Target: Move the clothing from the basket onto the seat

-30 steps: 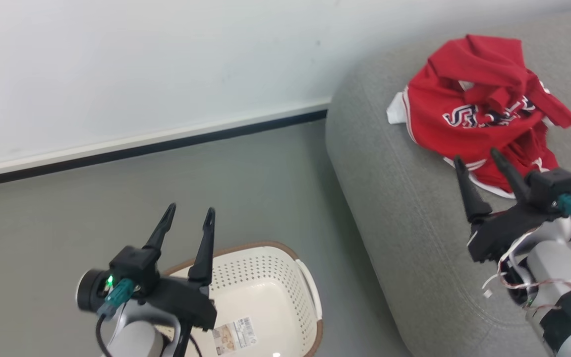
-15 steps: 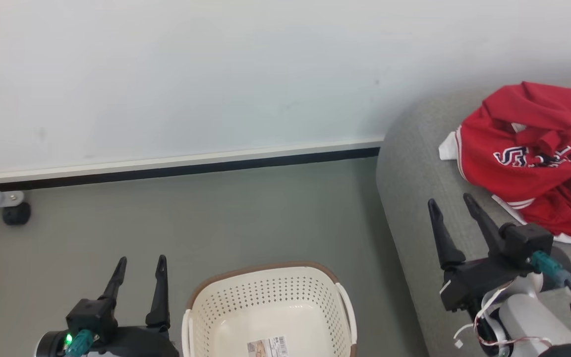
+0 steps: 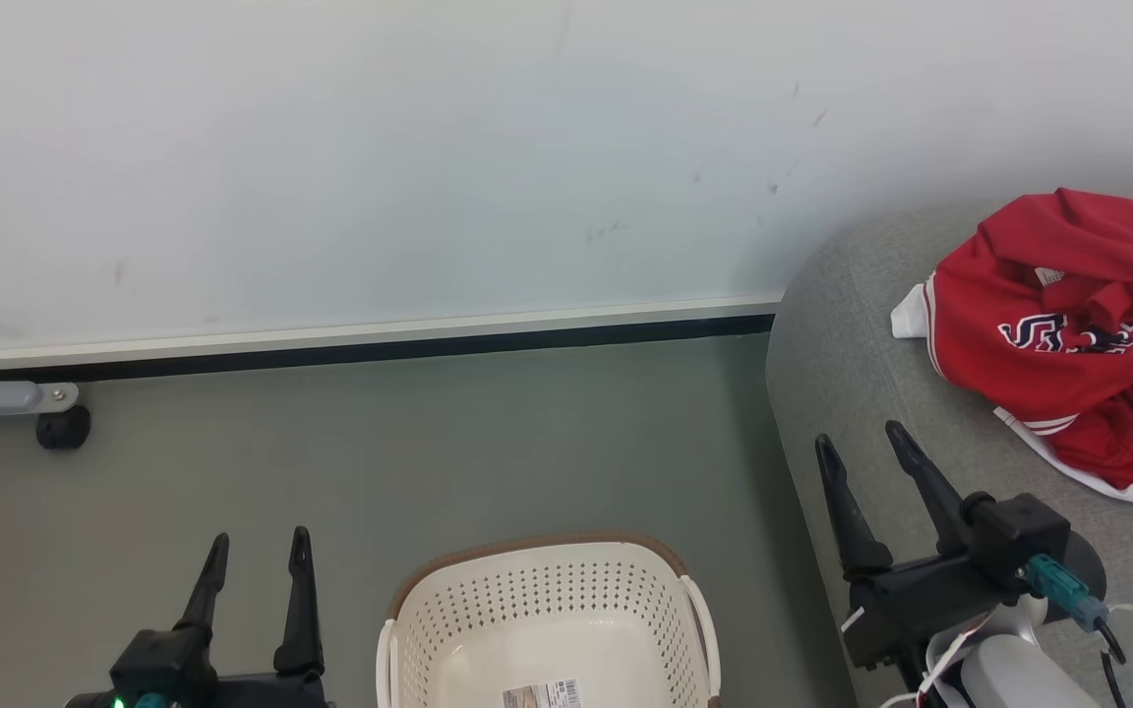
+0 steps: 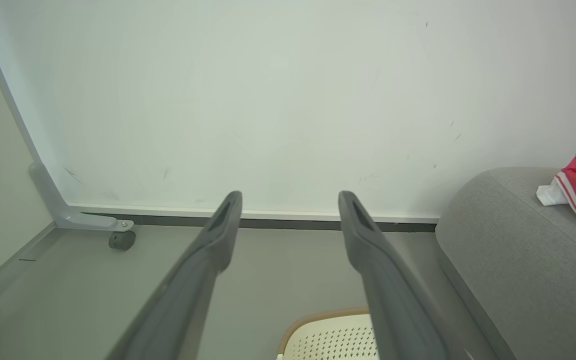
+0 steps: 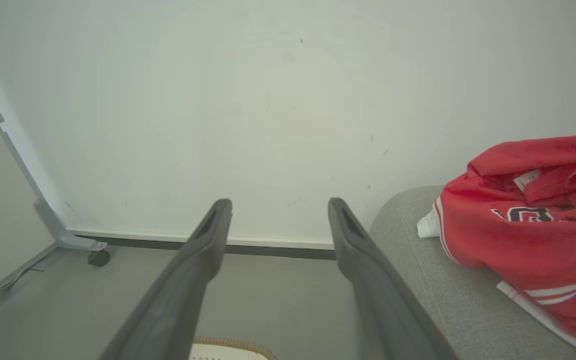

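Head view: clothing (image 3: 1068, 344) lies crumpled on the seat (image 3: 852, 393) at 2 o'clock, red with white trim, navy-and-white lettering facing up, a white corner poking out toward 9 o'clock. Basket (image 3: 537, 543) stands on the floor (image 3: 429, 452) at 6 o'clock, just beside the seat's rounded end, apart from the clothing; a label (image 3: 542, 695) shows on its bottom. Left gripper (image 3: 262, 536) at 7 o'clock, fingers spread, nothing between them, over the floor just beside the basket. Right gripper (image 3: 861, 435) at 4 o'clock, fingers spread and holding nothing, over the seat edge, near the clothing but not touching it. Wall (image 3: 429, 147) fills 12 o'clock; a caster (image 3: 62, 429) sits at 9 o'clock by the baseboard.
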